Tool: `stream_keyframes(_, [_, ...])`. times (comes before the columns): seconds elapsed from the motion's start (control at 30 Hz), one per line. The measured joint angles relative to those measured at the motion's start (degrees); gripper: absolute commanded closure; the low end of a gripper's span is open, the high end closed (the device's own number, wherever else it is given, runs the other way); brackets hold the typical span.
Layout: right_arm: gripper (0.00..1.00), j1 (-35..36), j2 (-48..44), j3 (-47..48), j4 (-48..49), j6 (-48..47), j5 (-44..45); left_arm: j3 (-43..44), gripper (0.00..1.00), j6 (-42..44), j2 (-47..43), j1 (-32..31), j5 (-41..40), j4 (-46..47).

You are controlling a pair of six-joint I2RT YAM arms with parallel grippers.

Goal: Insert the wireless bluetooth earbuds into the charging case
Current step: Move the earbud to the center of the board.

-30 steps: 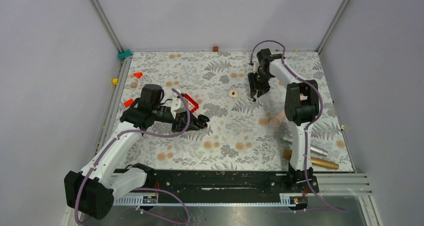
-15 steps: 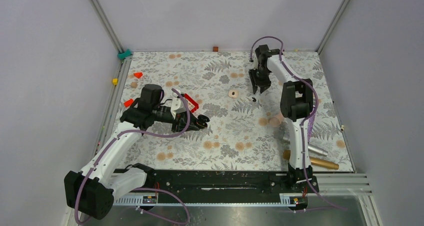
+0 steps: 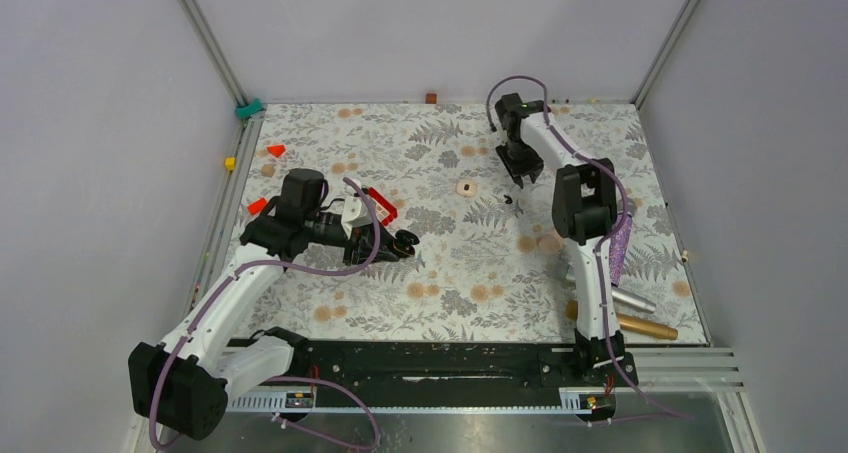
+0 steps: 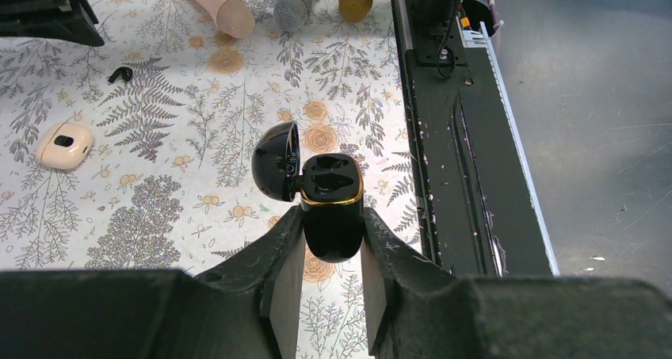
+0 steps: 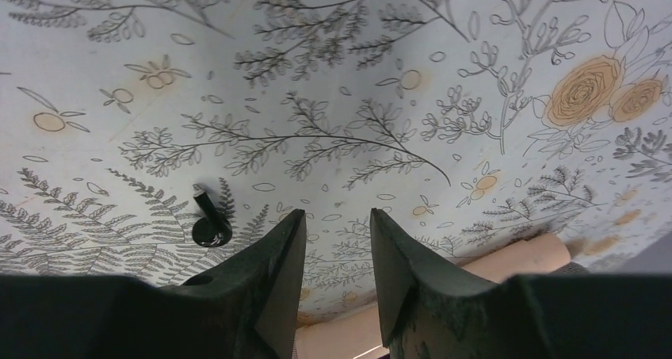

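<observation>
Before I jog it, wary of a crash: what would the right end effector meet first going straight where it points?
Probably the bare floral table cover; nothing shows ahead of the right end effector. The earbud lies just beside its line, likely missed.

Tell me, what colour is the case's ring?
The charging case ring is gold; best in left wrist view.

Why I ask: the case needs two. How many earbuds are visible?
1: an earbud lies on the cloth near the right gripper. The open charging case looks empty; the other may be hidden.

Left claw (image 4: 333, 221) clamped tight — right claw (image 5: 337, 226) jaws parted.
</observation>
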Motion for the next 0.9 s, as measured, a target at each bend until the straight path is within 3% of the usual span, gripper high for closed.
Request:
stream_keyframes(0.33, [0.58, 8.20, 1.07, 0.20, -0.85, -8.33, 10.19, 0.00, 1.00, 0.00, -0.02, 0.00, 0.02, 0.02])
stream_keyframes(0.57, [0.57, 8.48, 5.95, 6.86, -6.40, -12.83, 12.83, -0.09, 1.00, 0.00, -0.26, 0.00, 0.02, 0.00])
stream_keyframes(0.9, [0.56, 9.25, 7.43, 7.93, -11.54, -19.30, 15.04, -0.48, 1.00, 0.00, -0.57, 0.00, 0.02, -0.04])
